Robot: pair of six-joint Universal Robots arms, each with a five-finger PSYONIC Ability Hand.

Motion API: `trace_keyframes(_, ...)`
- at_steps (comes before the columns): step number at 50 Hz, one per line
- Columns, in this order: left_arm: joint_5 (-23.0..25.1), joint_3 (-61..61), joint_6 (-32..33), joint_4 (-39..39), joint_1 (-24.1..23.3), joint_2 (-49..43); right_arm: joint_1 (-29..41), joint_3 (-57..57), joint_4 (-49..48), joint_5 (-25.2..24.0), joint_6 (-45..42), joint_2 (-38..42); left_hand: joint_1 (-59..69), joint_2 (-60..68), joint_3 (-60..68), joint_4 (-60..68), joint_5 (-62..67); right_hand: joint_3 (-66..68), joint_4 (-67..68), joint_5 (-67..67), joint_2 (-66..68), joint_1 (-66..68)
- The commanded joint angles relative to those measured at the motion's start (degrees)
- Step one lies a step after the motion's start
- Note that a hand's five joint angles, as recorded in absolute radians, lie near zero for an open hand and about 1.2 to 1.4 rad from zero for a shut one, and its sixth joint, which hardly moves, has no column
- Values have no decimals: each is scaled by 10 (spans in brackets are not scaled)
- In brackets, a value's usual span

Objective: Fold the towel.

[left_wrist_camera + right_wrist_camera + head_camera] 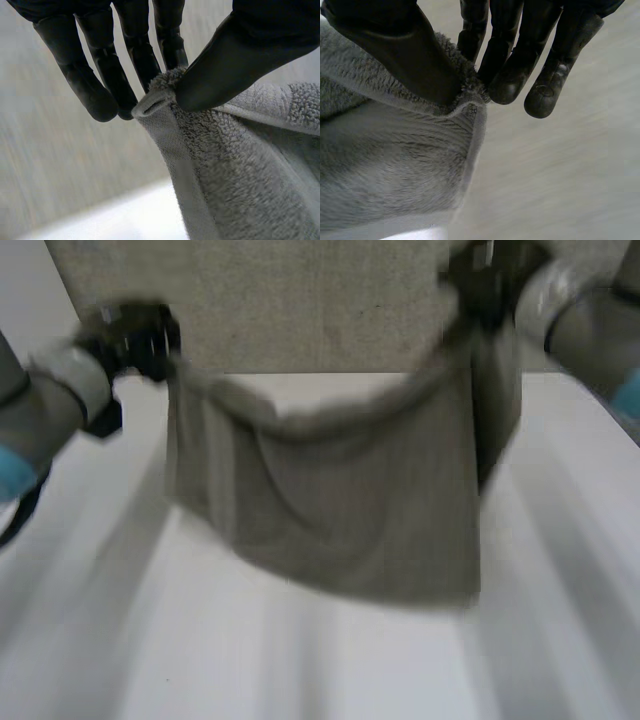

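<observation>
A grey towel (340, 500) hangs in the air above the white table (300, 660), stretched between both hands and sagging in the middle. My left hand (140, 340) pinches one top corner; its wrist view has the thumb (235, 60) pressing the towel's hem (155, 102) against the fingers (145, 65). My right hand (490, 285) holds the other top corner higher up. There the thumb (405, 50) clamps the towel's corner (470, 100) against the fingers (510, 75). The towel's lower edge (370, 590) hangs free just over the table.
A beige speckled wall panel (300, 300) stands behind the table. Bare white tabletop lies in front of and beside the hanging towel.
</observation>
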Motion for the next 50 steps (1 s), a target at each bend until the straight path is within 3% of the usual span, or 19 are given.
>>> trace_keyframes(1,-84,245,-71,53,-18,25,20,-196,-233,16,88,-18,4,-35,-81,-63,-148,31,34,47,41,44)
trace_keyframes(7,-106,267,-89,143,-17,52,23,-174,-224,-24,133,-30,4,-35,-81,-63,-148,31,34,47,41,44)
trace_keyframes(13,-106,208,-89,151,-10,53,24,-122,-165,-34,124,-29,4,-35,-81,-63,-148,31,34,47,41,44)
trace_keyframes(19,-104,62,-88,155,8,53,24,-59,-123,-27,80,-16,4,-35,-81,-63,-148,31,34,47,41,44)
trace_keyframes(24,-88,-109,-88,179,37,45,25,79,-91,-23,64,-1,4,-35,-81,-63,-148,31,34,47,41,44)
trace_keyframes(30,-76,-220,-85,220,43,12,26,226,-110,-28,65,7,4,-35,-81,-63,-148,31,34,47,41,44)
trace_keyframes(35,-57,-320,-70,236,62,-17,27,367,-188,-23,71,44,4,-35,-81,-63,-148,31,34,47,41,44)
trace_keyframes(41,-27,-370,-49,237,89,-8,28,415,-196,-22,78,54,4,-35,-81,-63,-148,31,34,47,41,44)
trace_keyframes(50,9,-417,-44,236,117,60,25,448,-186,-23,135,-29,4,-35,-81,-63,-148,31,34,47,41,44)
